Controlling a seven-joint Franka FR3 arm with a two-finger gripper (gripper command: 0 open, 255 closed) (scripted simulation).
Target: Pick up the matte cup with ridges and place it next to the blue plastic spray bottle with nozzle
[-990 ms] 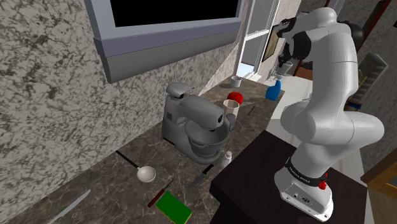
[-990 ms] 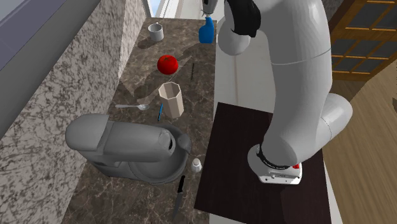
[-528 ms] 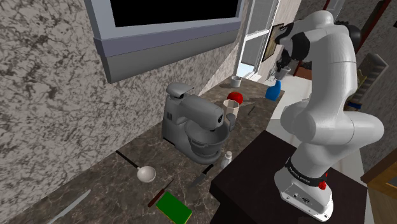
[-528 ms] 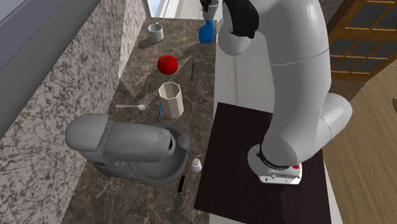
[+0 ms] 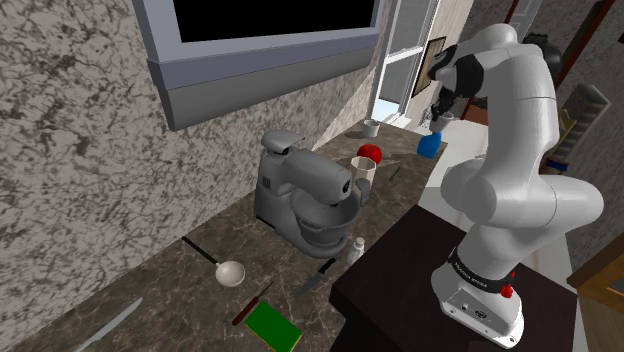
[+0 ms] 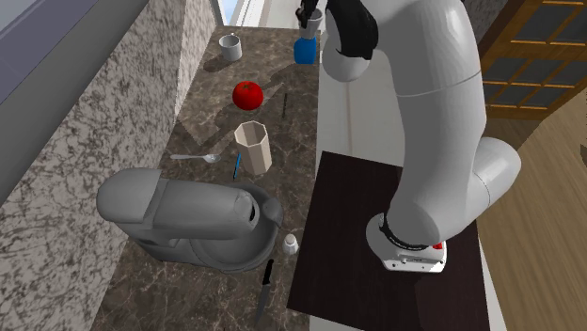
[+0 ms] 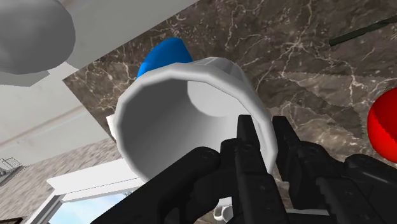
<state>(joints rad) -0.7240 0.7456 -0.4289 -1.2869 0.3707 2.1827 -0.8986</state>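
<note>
Dark marbled counter [image 5: 300, 250] carries a blue spray bottle [image 6: 304, 47]. Directly above that bottle hangs the white faceted cup [image 7: 184, 108], its wall pinched between the gripper [image 7: 262, 127] fingers.

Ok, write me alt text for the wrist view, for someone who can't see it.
The black claw pinches the wall of a white cup, one finger inside the rim and one outside, the cup's open mouth facing the camera. Behind the cup a blue spray bottle stands on a dark marbled counter, with a red round thing nearby.
</note>
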